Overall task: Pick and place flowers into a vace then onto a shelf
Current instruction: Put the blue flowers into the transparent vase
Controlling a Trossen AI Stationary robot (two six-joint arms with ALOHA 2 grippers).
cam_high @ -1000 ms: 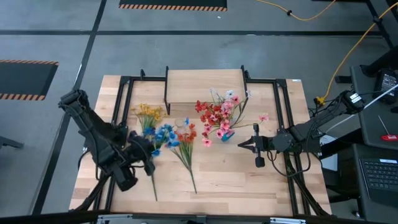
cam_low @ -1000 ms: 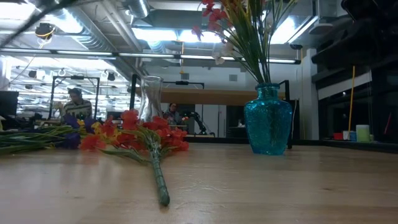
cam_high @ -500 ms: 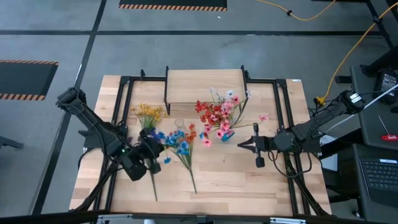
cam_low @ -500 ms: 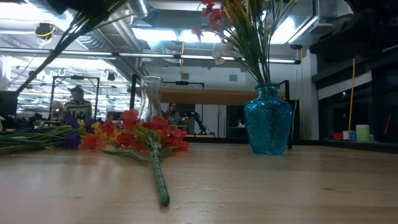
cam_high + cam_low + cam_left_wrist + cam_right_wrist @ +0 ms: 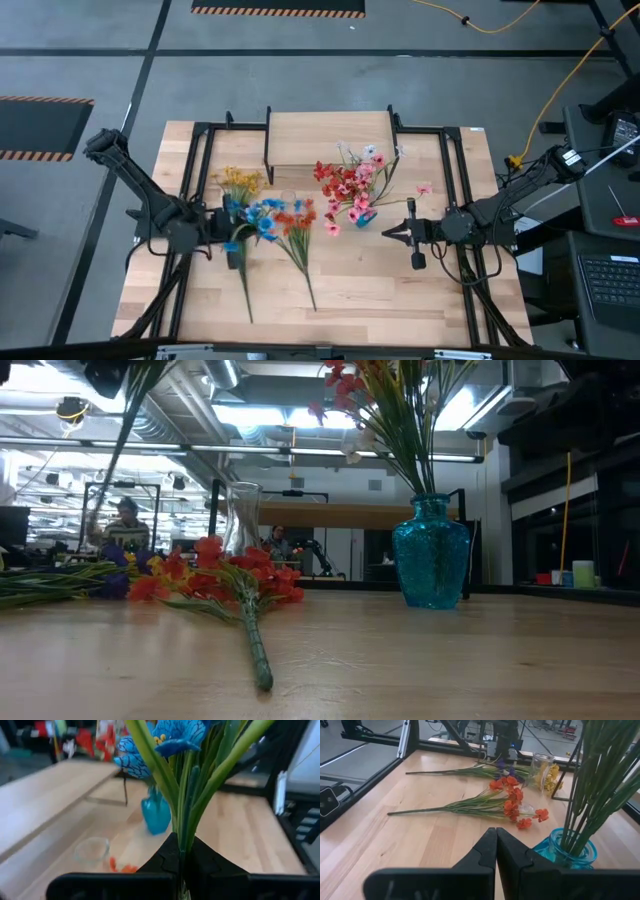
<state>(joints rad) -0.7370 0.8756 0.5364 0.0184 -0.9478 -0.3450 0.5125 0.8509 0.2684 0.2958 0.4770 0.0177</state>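
Note:
My left gripper [image 5: 233, 243] is over the table's left half, shut on a blue flower spray [image 5: 262, 213]. Its blossoms [image 5: 165, 740] stand above the fingers and its stem [image 5: 108, 455] hangs down in the low view. An orange spray [image 5: 297, 222] and a purple spray [image 5: 470, 770] lie flat on the table. A blue glass vase [image 5: 365, 216] stands on the table holding red, pink and white flowers [image 5: 350, 180]. My right gripper [image 5: 411, 232] is shut and hovers just right of that vase [image 5: 567, 852]. The shelf [image 5: 330, 137] stands at the far edge. My left gripper pinches the blue spray's bundled green stems [image 5: 181, 837] between its two fingers, a little below the blossoms. The fingers come level from the table's left and lie across the stems. The spray is lifted clear and nearly upright, blossoms up, its long stem end [image 5: 95, 520] hanging free.
A clear glass vase [image 5: 288, 197] stands left of the blue vase, with yellow flowers [image 5: 240, 181] lying behind it. Black metal frame rails [image 5: 455, 190] run along both sides of the table. Bare wood lies toward the near edge [image 5: 380, 290].
My left gripper has moved slightly toward the far edge and turned its wrist. The blue spray has turned with it: its stem, slanting across the low view before, now hangs nearly vertical. My right arm has kept still.

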